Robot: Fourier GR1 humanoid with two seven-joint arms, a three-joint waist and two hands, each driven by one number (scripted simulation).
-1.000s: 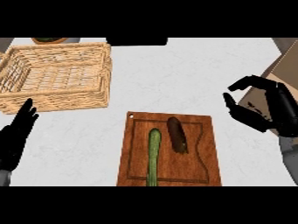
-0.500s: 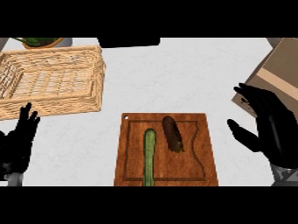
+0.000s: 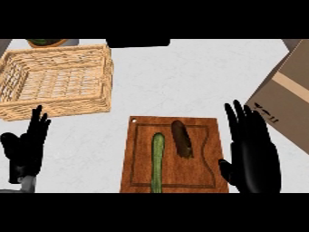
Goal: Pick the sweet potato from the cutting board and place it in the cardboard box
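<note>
A dark brown sweet potato (image 3: 181, 139) lies on the wooden cutting board (image 3: 200, 170), right of a long green cucumber (image 3: 157, 161). The cardboard box (image 3: 298, 97) stands at the right edge, tilted, partly cut off by the view. My right hand (image 3: 252, 155) hovers just right of the board, palm facing the sweet potato, fingers straight and open, apart from it. My left hand (image 3: 26, 147) rests open at the lower left, fingers up, holding nothing.
A woven wicker basket (image 3: 50, 84) sits at the upper left of the white counter. A bowl with something green (image 3: 46, 42) shows behind it. A dark object (image 3: 138, 42) lies at the counter's far edge.
The view has barely shifted, so the board sits in about the same place. My right hand has gone from curled and raised near the box to straight-fingered and lower, beside the board's right edge.
</note>
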